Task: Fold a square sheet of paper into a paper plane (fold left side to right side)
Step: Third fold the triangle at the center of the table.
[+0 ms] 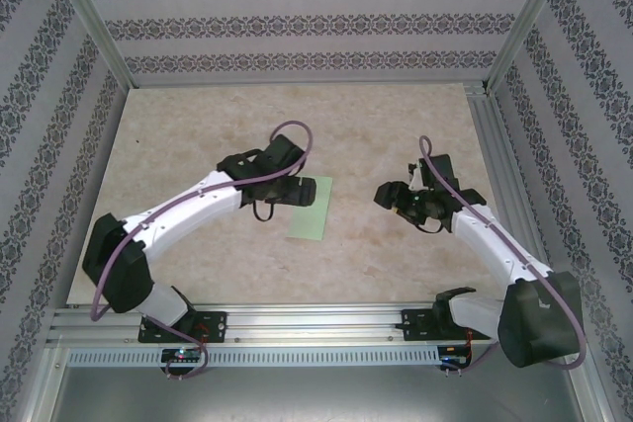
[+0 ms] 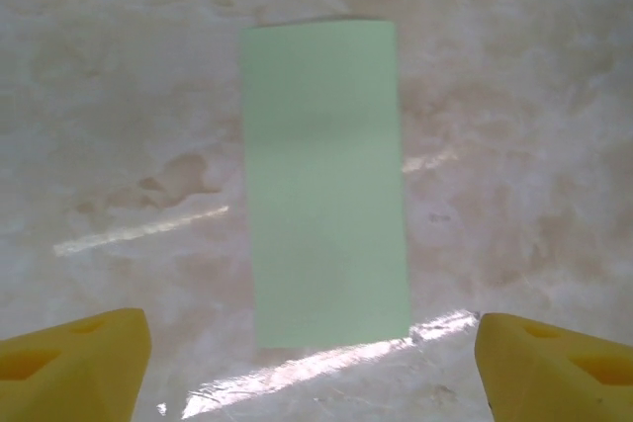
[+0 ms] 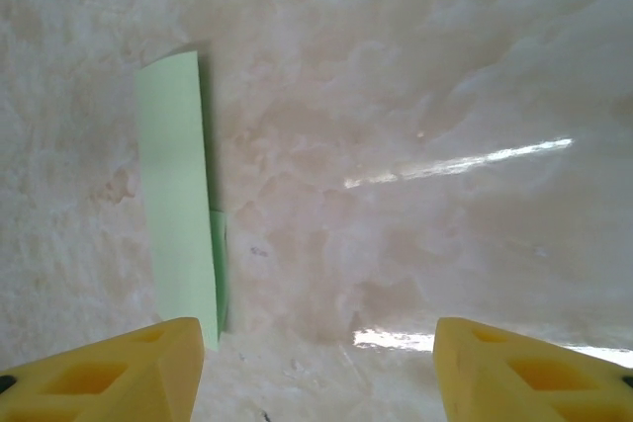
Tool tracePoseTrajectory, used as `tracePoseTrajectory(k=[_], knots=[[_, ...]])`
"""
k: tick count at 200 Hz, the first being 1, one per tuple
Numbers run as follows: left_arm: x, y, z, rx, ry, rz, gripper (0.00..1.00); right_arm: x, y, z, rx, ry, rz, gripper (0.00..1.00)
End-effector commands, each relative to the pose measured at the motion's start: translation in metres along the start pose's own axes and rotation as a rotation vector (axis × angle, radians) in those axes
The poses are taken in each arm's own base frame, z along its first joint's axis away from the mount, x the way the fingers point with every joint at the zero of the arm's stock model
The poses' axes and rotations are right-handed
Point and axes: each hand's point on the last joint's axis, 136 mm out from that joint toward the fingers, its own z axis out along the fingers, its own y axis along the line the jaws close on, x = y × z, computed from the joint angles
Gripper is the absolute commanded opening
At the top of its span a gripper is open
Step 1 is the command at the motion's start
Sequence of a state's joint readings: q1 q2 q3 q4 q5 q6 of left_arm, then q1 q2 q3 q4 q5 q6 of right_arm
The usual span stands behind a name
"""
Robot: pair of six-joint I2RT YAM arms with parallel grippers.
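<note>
While both arms reach over the table, the square sheet of paper lies flat near its centre as a narrow upright rectangle: thin, matte, pale mint green, with straight edges and crisp corners.

Left wrist view: the sheet sits ahead of the left gripper. Its blunt yellow fingertips stand far apart at the two lower corners, with nothing gripped between them. From above, the left gripper hangs over the sheet's far end.

Right wrist view: the sheet appears as a slim strip at left. A second layer's edge peeks out along its lower right side, so the layers are not quite flush. The right gripper also has its jaws spread wide and empty, with yellow fingertips showing hollow moulded pockets. From above, the right gripper sits to the right of the sheet, apart from it.

Tabletop: beige, marbled, glossy, with white glare streaks.
</note>
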State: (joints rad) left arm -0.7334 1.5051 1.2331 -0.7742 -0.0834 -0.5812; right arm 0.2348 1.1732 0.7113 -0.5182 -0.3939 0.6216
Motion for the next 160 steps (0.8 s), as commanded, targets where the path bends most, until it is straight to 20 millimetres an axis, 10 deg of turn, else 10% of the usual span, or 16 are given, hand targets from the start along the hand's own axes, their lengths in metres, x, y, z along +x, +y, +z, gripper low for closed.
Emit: tracePoseTrajectory(k=[1, 76, 160], knots=[[-0.027, 0.009, -0.006, 0.053, -0.137, -0.095, 0.95, -0.02, 0.033, 0.001, -0.025, -0.065, -0.05, 0.65], [0.003, 0.065, -0.002, 0.057, -0.129, -0.299, 1.0, -0.006, 0.093, 0.053, -0.042, 0.058, -0.222, 0.57], [0.024, 0.053, 0.028, 0.205, -0.02, -0.397, 1.0, 0.009, 0.116, 0.119, -0.075, 0.167, -0.256, 0.39]])
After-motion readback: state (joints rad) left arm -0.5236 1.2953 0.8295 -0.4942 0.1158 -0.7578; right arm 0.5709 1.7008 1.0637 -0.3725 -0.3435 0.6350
